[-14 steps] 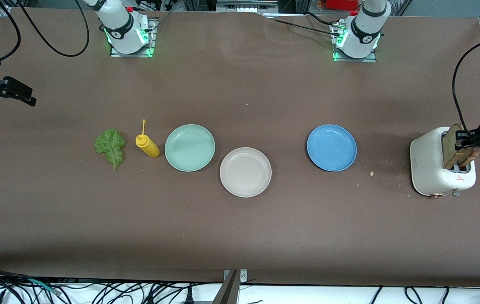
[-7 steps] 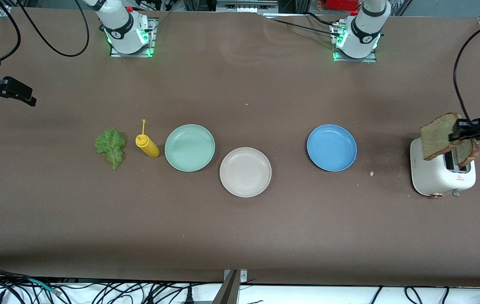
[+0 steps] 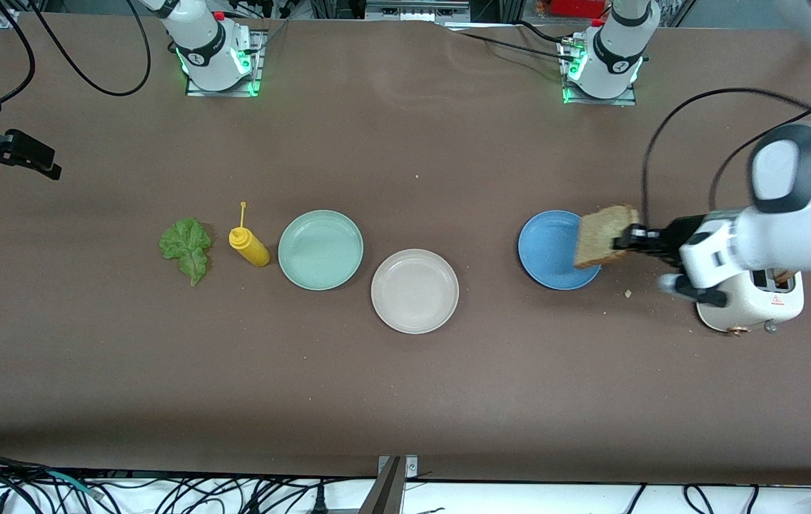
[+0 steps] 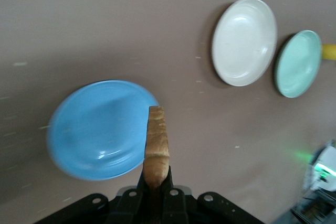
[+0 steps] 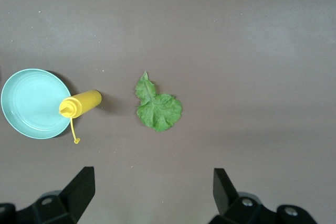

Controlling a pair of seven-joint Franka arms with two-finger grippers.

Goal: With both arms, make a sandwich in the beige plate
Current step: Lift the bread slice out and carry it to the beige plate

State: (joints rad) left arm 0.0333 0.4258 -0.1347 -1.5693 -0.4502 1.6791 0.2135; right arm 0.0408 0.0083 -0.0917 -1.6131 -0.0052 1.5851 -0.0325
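Observation:
A tan bread slice [image 3: 604, 235] with brown crust hangs over the edge of the blue plate [image 3: 552, 250], and my left gripper [image 3: 623, 239] is shut on it. The left wrist view shows the slice [image 4: 156, 140] edge-on between the fingers of the left gripper [image 4: 156, 174]. The empty beige plate [image 3: 415, 290] lies toward the table's middle, and it also shows in the left wrist view [image 4: 244, 41]. The green lettuce leaf [image 3: 187, 246] lies flat toward the right arm's end. My right gripper [image 3: 48, 170] waits open, high over the table near the lettuce leaf [image 5: 156, 108].
A mint-green plate [image 3: 320, 250] sits beside the beige plate, with a yellow squeeze bottle [image 3: 248, 246] lying between it and the lettuce. A white toaster [image 3: 755, 307] stands at the left arm's end, partly under the left arm. Crumbs [image 3: 627, 293] lie next to it.
My left gripper has lifted the bread slice out of the toaster and carried it toward the table's middle, to over the blue plate's edge. The right arm has not moved.

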